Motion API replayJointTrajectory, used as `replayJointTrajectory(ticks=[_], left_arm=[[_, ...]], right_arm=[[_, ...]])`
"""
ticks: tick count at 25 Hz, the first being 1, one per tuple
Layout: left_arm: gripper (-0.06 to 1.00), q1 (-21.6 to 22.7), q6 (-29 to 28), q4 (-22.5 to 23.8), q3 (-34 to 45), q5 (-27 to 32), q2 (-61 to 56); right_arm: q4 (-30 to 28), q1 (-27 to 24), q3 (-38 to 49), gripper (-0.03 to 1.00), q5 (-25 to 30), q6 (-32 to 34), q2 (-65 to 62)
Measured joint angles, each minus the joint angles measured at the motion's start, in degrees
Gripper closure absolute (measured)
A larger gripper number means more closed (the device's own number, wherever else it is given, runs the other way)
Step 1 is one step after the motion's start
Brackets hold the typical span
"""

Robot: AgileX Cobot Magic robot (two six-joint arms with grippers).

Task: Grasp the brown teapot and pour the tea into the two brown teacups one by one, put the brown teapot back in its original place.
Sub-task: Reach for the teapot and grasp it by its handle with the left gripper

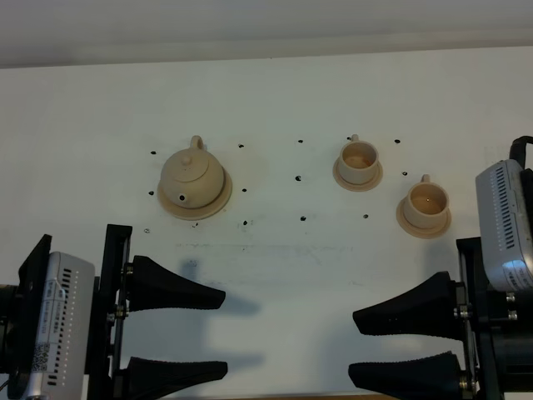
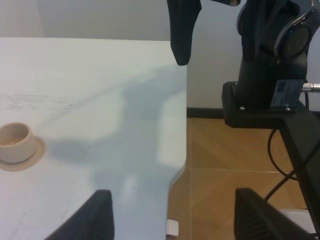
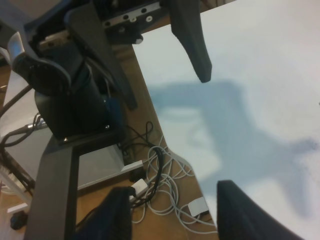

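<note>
Brown teapot, lidded, on saucer; two brown teacups (contents unclear); left tool and right tool released.

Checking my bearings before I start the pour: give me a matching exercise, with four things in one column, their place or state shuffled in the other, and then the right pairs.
Things:
1. brown teapot
2. left gripper
3. teacup nearer the teapot
4. teacup farther from the teapot

Place or state:
A. farthest right in the high view
B. jaws open, holding nothing
C. on the wide saucer, left side, spout toward the robot
D. mid-scene, the farther back of the two cups

Pairs: 1-C, 2-B, 3-D, 4-A
</note>
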Motion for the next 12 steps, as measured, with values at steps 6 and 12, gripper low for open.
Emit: replayJointTrajectory(ticks=[6, 12], left_arm=[[0.44, 0.0, 0.0, 0.0, 0.0, 0.0, 0.0], [0.44, 0.0, -0.3, 0.0, -0.1, -1.3, 0.0]], right_arm=[[0.0, 0.0, 0.0, 0.56, 0.1, 0.1, 0.0], [0.3, 0.0, 0.0, 0.56, -0.1, 0.3, -0.1]])
